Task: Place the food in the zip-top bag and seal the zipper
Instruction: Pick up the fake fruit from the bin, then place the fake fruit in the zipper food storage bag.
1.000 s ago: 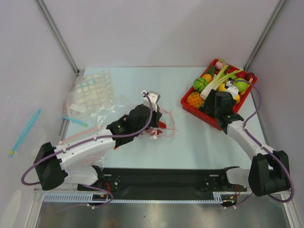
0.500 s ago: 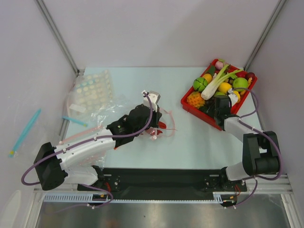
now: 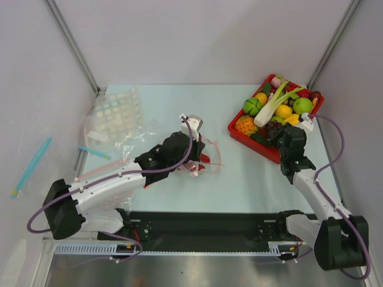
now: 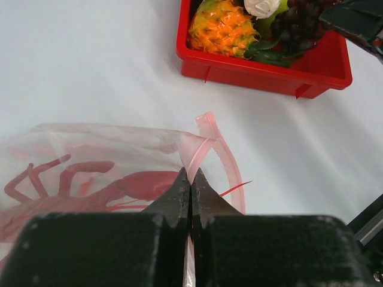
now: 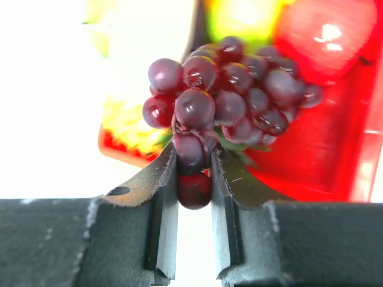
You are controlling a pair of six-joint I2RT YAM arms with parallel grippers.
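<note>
We are looking down at the left gripper [image 3: 197, 160] near the middle of the tabletop. Its jaws are pressing fully together on the mouth edge of the zip-top bag [image 4: 90, 143], right where the pink zipper [image 4: 224, 156] is curling away from the fingers. In the left wrist view we are seeing the red crayfish [image 4: 90, 185] lying inside the clear plastic. The bag is hanging by its mouth edge from the gripper, well apart from the red tray [image 3: 251, 143], which is sitting at the far right corner of the tabletop.

At the near edge of that tray, the right gripper [image 5: 193, 158] is pinching the grape bunch [image 5: 233, 89]. Its jaws are standing narrow, with the lowest grapes caught between them and the rest of the bunch spreading beyond the fingertips, over the tray. We cannot tell whether the bunch is clearing the toys beneath it.

The tray is also holding an orange pineapple toy [image 4: 224, 27], a leek [image 3: 275, 101] and a green apple [image 3: 302, 106]. A dotted bag [image 3: 116, 113] is lying at the far left corner.
</note>
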